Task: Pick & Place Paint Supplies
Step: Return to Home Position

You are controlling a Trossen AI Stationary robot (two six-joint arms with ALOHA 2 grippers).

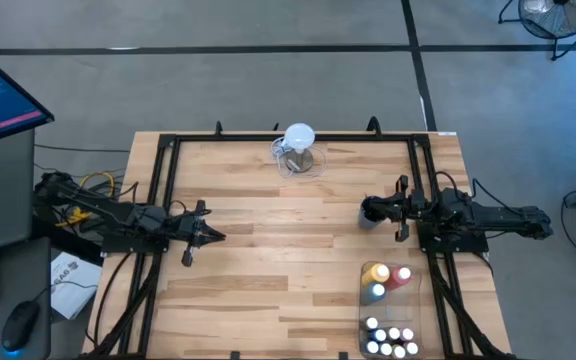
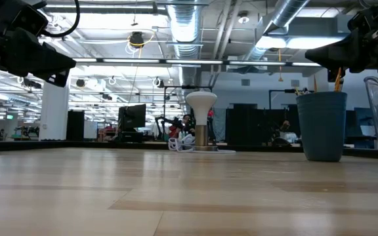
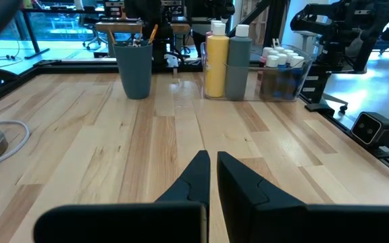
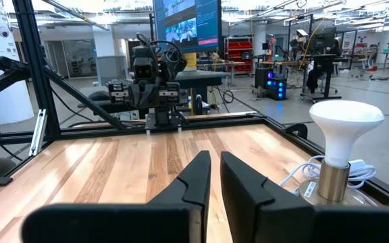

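- Yellow squeeze bottle (image 1: 376,272), pink-red squeeze bottle (image 1: 402,275) and blue squeeze bottle (image 1: 376,292) stand upright and close together at one end of a clear bin (image 1: 398,308); the bin sits on the right arm's side of the worktop (image 1: 268,290)
- small white-capped bottles (image 1: 390,340) cluster at the bin's other end (caps up, so their colours barely show from above)
- paintbrushes (image 2: 338,78) stand handle-up in a blue cup (image 2: 321,124); the cup is on the worktop near the bin, just beside the right arm's forward end
- right pincer (image 4: 215,156) hangs above the worktop by the cup, pointing across at the left arm; its fingers are pressed almost together with only a thin slit between them, and they pinch nothing
- left pincer (image 3: 210,160) hangs above the worktop's left side, well apart from bin and cup; its fingers are likewise pressed together and empty
- white round-topped object (image 1: 298,135) on a metal stem stands at the middle of the worktop's edge at the high view's top; a pale cable lies coiled beside it
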